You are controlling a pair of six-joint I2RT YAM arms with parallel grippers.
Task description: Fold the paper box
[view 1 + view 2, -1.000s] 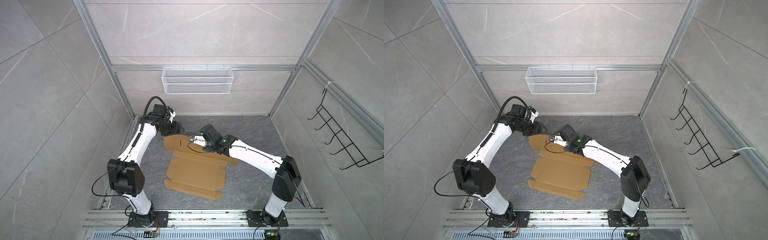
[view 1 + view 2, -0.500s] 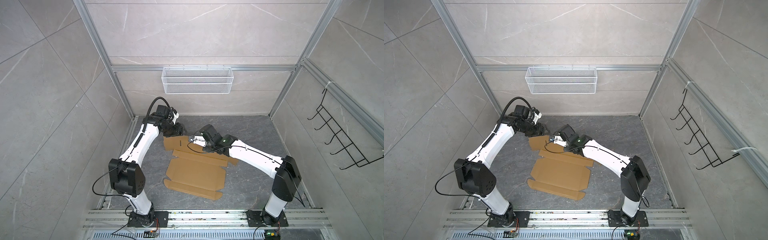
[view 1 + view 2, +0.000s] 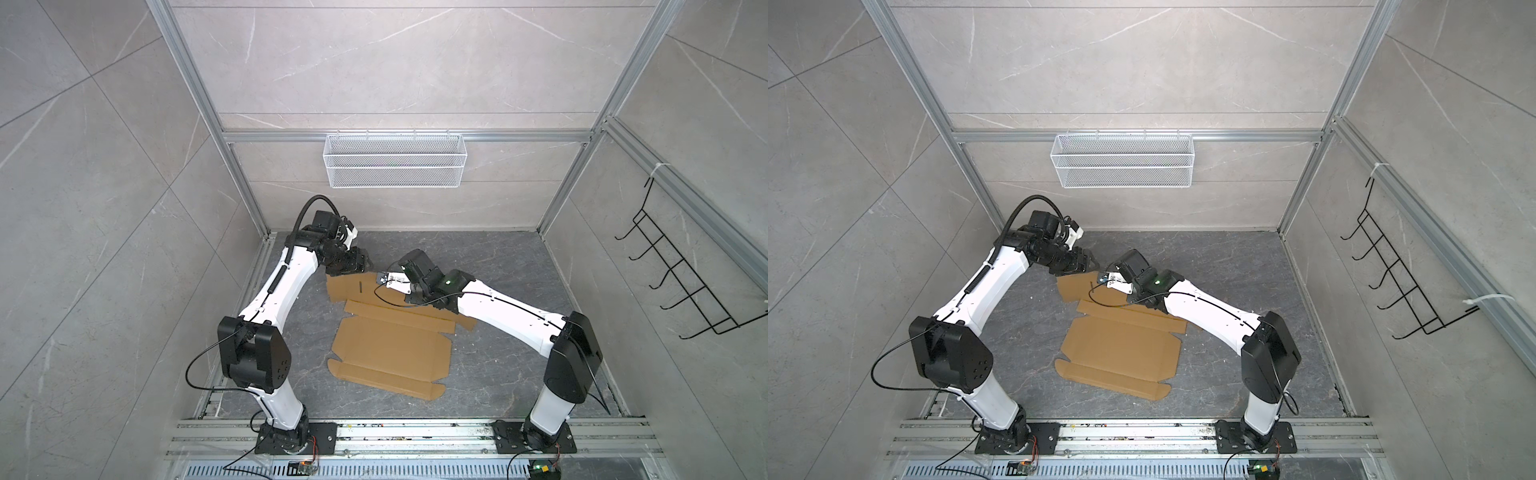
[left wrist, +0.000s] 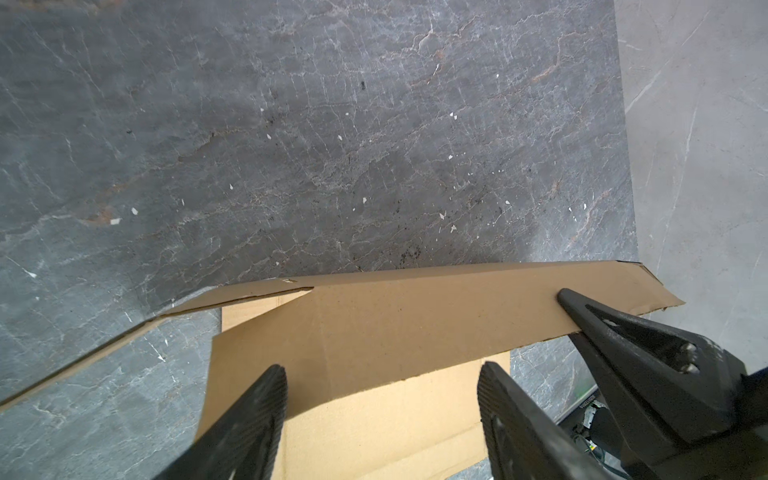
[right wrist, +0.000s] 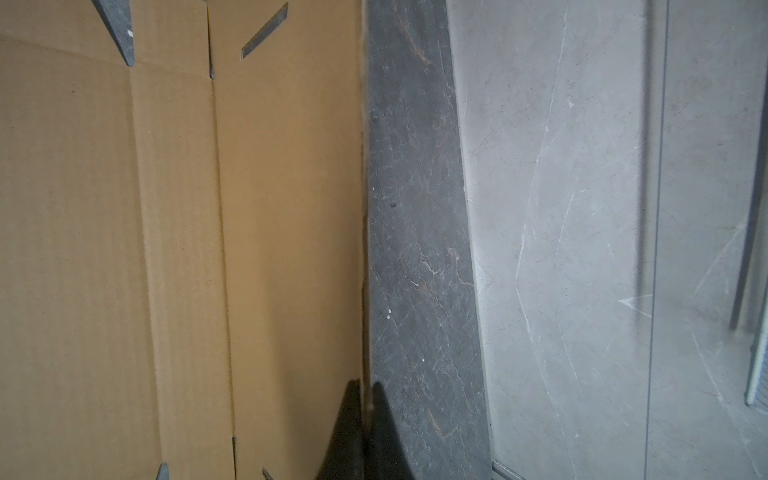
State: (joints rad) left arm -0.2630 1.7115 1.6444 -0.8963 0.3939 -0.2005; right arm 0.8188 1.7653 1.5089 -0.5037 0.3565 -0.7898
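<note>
Paper box [image 3: 390,353]: lying on the grey floor [image 3: 498,257], far flap [image 4: 415,316] raised. My right gripper [image 5: 365,384]: pinched tight on that flap's edge. My left gripper [image 4: 381,368]: jaws wide apart by the same flap, holding nothing.

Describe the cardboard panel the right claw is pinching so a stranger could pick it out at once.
On the stone floor, below the white mesh basket on the back wall, lies a brown paper box sheet. The panel is its end nearest that wall, where the right claw is shut on the edge. Unlike the flat rest, it is lifted and has a narrow slot.
</note>
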